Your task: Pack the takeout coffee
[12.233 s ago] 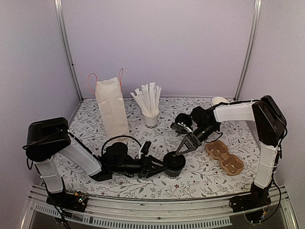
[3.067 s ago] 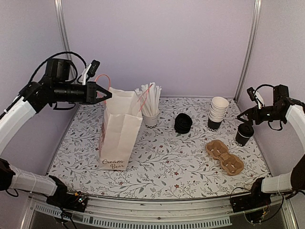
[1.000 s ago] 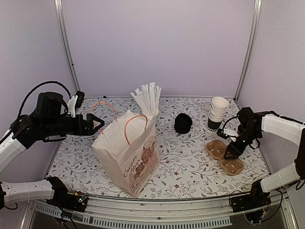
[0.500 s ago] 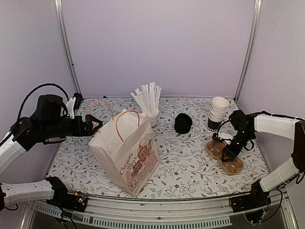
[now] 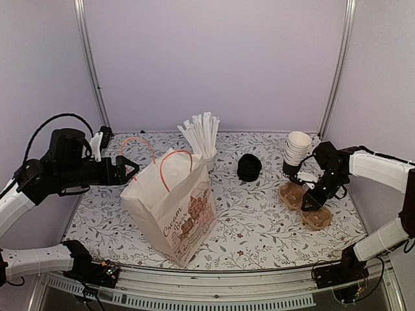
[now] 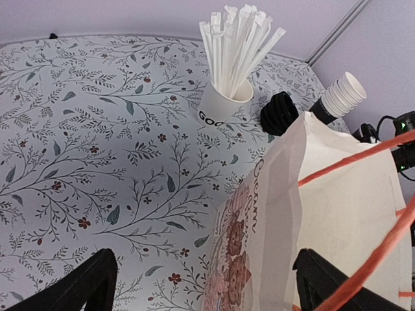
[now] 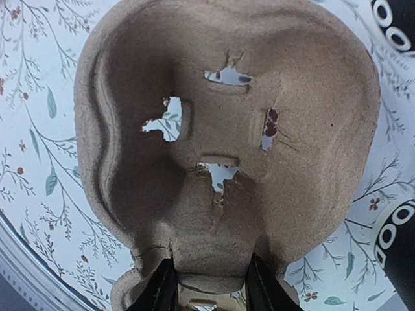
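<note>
The takeout coffee is hidden behind my right arm in the top view. At the right edge of the right wrist view there are parts of black cups (image 7: 401, 243) with white lettering. No lid shows on them, so I cannot tell which is the coffee. My right gripper (image 5: 309, 202) (image 7: 209, 286) is shut on the middle ridge of the brown cardboard cup carrier (image 5: 318, 219) (image 7: 220, 97). The paper bag (image 5: 175, 207) (image 6: 337, 194) leans open at centre left. My left gripper (image 5: 128, 170) (image 6: 207, 288) stands open beside its upper left edge, holding nothing.
A white cup of straws (image 5: 206, 159) (image 6: 224, 107) stands behind the bag. A black stack of lids (image 5: 249, 167) (image 6: 280, 113) sits mid-table. The stack of lidless cups (image 5: 297, 148) (image 6: 343, 94) is just behind the carrier, close to my right arm.
My right gripper has narrowed onto the carrier's middle, and the carrier has shifted slightly toward the back. The bag has moved forward and now stands open. The left arm has risen and its gripper has opened.
</note>
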{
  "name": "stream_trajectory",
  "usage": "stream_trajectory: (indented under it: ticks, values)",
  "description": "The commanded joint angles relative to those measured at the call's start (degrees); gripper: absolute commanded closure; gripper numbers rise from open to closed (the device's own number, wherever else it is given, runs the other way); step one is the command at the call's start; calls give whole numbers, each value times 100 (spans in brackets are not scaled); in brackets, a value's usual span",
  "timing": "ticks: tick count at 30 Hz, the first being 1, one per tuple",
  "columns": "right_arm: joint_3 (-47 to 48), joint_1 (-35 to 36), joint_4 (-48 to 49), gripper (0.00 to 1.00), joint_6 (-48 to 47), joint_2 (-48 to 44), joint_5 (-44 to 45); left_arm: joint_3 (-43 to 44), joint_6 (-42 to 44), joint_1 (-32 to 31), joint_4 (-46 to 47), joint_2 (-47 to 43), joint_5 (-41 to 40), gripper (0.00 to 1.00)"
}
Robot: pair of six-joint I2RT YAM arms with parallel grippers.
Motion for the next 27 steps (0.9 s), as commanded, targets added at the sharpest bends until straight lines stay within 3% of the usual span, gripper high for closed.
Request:
stream_trajectory:
  ticks: [1, 11, 19, 27]
  values:
    - [465, 47, -217, 67, -162, -525, -420, -3, 126, -42, 136, -13, 131, 1]
    - [1606, 47, -300, 65, -928, -1205, -1743, 721, 581, -38, -639, 85, -70, 0]
    - [3610, 44, -463, 62, -1049, -907, -2982, 576, 417, -65, -595, 307, 1037, 4]
    - [4767, 128, -346, 61, -890, -392, -3642, 865, 342, -118, -394, -42, 1505, 6]
